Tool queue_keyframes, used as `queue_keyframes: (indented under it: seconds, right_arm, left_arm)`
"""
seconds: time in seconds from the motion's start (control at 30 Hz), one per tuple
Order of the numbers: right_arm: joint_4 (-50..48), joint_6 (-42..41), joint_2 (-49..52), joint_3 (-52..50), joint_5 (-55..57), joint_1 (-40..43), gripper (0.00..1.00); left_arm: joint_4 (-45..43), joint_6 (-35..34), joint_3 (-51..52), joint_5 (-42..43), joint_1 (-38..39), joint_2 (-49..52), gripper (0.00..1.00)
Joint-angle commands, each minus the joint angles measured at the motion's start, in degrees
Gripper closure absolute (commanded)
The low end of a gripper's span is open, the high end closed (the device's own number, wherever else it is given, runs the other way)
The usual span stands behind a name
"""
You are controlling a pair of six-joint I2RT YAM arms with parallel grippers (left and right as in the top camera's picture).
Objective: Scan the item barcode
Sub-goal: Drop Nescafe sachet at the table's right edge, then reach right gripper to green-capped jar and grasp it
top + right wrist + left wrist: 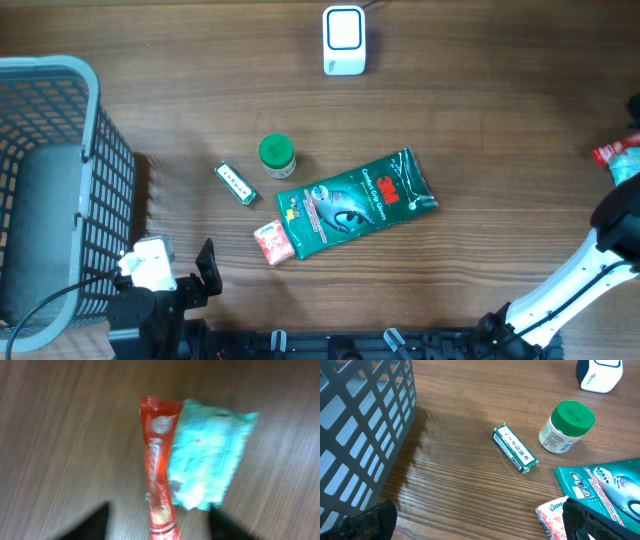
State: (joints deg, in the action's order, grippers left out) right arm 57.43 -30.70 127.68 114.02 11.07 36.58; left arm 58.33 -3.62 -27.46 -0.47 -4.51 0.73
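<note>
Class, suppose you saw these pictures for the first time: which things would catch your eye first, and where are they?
The glossy green 3M packet lies mid-table, the largest item. A big grey mesh basket fills the left edge, and the white scanner stands at the far edge. In the right wrist view, a blurred red sachet and a teal packet fill the frame.

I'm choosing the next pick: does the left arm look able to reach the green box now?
Probably yes: the left end effector is open, and the green box lies on bare table ahead of it, apart from the jar and basket.
</note>
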Motion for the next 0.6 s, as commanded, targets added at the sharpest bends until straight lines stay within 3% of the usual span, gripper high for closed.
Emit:
queue_keyframes:
  seconds: [0.0,0.17,0.27,0.33,0.5,0.57]
  right_arm:
    - [-0.1,5.0,-2.1,2.4,-14.8,-0.1,0.0]
    - [7.8,5.0,-15.0,3.1,-38.5,-2.7,0.0]
    - [20.2,4.0,-20.9,3.1,-40.7,-11.9,0.0]
    - [27.4,2.1,-21.2,2.6,-41.2,-22.3,0.0]
    - [18.9,10.6,-20.2,-1.9,-41.6,-49.9,0.0]
    - [6.9,9.7,-19.6,-1.9,-29.6,-63.8,0.0]
  left_arm:
    - [-0.2,-0.3,0.3,0.7,-0.1,-0.4,0.0]
    - [-0.2,-0.3,0.3,0.7,-0.1,-0.4,0.0]
    - [-0.2,-0.3,0.3,0.7,-0.1,-0.4,0.0]
    - [-0.2,-0.3,0.3,0.7,-0.1,-0.4,0.0]
    - [-0.2,-0.3,0.3,0.7,-0.1,-0.4,0.0]
    - [-0.2,-0.3,0.3,0.7,-0.1,-0.4,0.0]
